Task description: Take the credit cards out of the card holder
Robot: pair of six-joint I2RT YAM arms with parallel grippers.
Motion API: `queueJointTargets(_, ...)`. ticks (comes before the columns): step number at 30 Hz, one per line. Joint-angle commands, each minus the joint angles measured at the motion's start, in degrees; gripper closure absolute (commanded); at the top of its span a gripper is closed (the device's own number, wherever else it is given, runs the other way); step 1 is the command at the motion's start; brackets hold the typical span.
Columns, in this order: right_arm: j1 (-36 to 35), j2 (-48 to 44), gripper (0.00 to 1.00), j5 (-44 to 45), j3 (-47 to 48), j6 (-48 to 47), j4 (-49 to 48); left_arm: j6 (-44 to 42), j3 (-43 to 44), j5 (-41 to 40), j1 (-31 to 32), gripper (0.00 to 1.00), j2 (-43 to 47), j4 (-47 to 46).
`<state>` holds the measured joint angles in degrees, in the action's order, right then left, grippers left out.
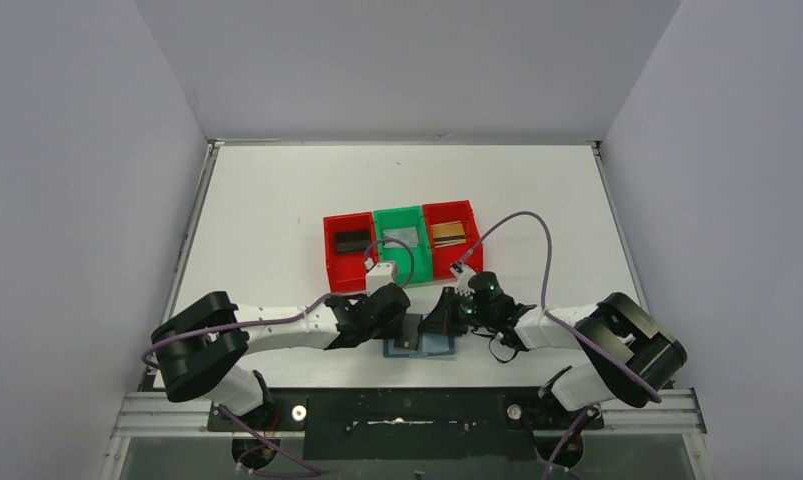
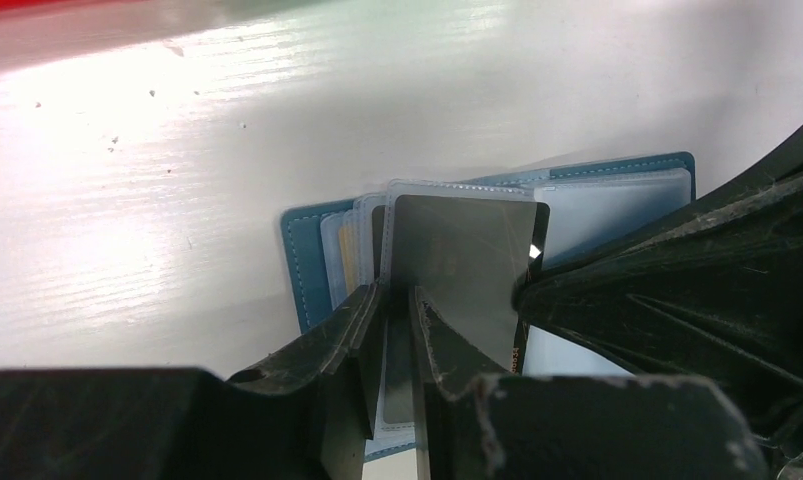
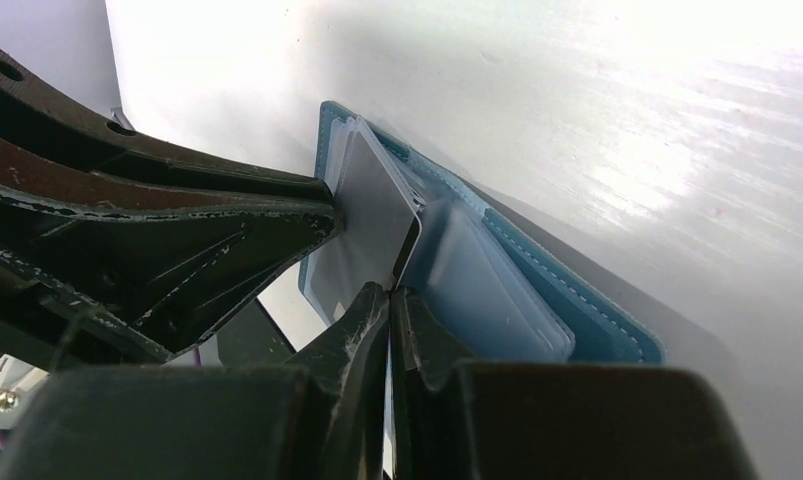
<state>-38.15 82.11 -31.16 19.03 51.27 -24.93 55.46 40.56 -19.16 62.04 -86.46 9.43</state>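
Left gripper (image 2: 397, 296) jaws nearly closed at the grey card (image 2: 467, 260), grip unclear; right gripper (image 3: 389, 292) pinched shut on the open holder (image 3: 577, 300)

A white tabletop (image 1: 277, 200) with faint wood grain sits in a plain booth, closed in by a pale grey left wall (image 1: 77, 150), back wall (image 1: 407, 60) and right wall (image 1: 717, 150). A metal rail (image 1: 157, 415) runs along its near edge. Bright light glares off the surface.

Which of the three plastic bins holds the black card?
The left red plastic bin; the green middle bin holds a silver-grey card, the right red bin a gold-brown card.
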Motion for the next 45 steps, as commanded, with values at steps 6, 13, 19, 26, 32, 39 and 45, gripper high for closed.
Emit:
queueJointTargets(6,1.7,-5.0,0.98,2.0,-2.4,2.5,-2.2,0.4,-2.0,0.5,0.6,0.87,-2.7,5.6)
queueJointTargets(13,2.1,-6.2,0.98,1.9,-3.2,4.4,-3.7,0.4,-2.0,0.3,0.8,0.89,-2.1,5.2)
queueJointTargets(19,2.2,-8.7,0.92,6.5,-4.1,5.2,-0.1,-0.6,-1.6,1.0,1.2,0.92,-2.2,4.6)
queueJointTargets(26,-0.3,-7.3,0.74,11.0,-3.8,8.2,-1.0,-0.8,-1.3,1.2,1.4,0.95,-2.1,4.1)
queueJointTargets(32,-5.2,-6.4,0.71,17.5,-2.3,8.0,3.6,-0.9,-1.1,1.3,1.5,0.97,-2.0,4.1)
queueJointTargets(39,-6.6,-6.7,0.78,19.2,-3.8,8.3,0.8,-1.0,-1.1,1.3,1.5,0.98,-1.9,3.9)
queueJointTargets(45,-6.7,-6.5,0.92,19.1,-4.3,8.3,-1.7,-1.0,-1.1,1.3,1.5,0.98,-1.7,4.2)
